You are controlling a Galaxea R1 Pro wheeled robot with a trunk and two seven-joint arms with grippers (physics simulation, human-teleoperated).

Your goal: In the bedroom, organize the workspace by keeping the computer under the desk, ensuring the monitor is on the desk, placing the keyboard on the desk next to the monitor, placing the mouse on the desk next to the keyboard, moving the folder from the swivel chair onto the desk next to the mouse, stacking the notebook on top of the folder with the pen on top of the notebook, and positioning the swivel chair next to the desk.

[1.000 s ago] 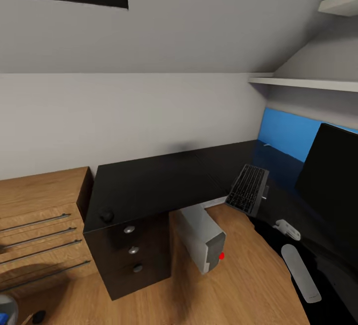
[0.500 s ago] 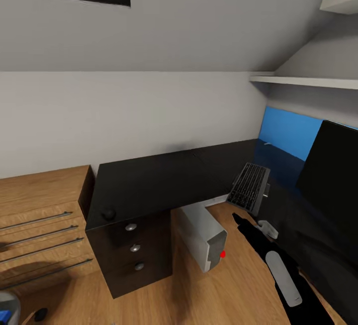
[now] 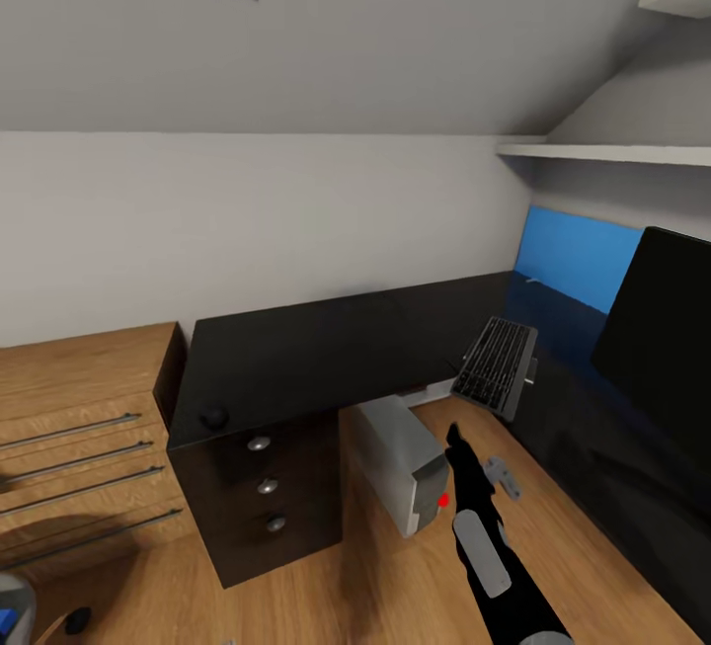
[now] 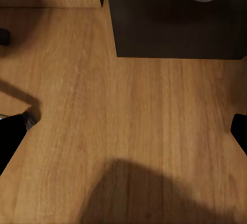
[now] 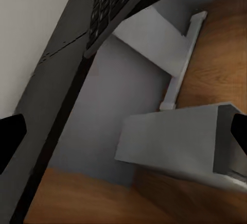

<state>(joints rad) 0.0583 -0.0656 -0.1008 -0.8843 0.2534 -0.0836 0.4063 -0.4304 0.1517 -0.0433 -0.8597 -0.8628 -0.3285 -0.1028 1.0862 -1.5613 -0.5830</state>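
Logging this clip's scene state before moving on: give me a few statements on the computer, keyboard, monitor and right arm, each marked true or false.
1. The grey computer tower stands on the wooden floor, partly under the black desk. True.
2. The keyboard lies on the floor. False: it rests on the desk, overhanging its front edge.
3. The right gripper grips the computer. False: its jaws are apart and hold nothing.
4. The monitor has a dark screen. True.
5. The desk's drawers have round knobs. True.
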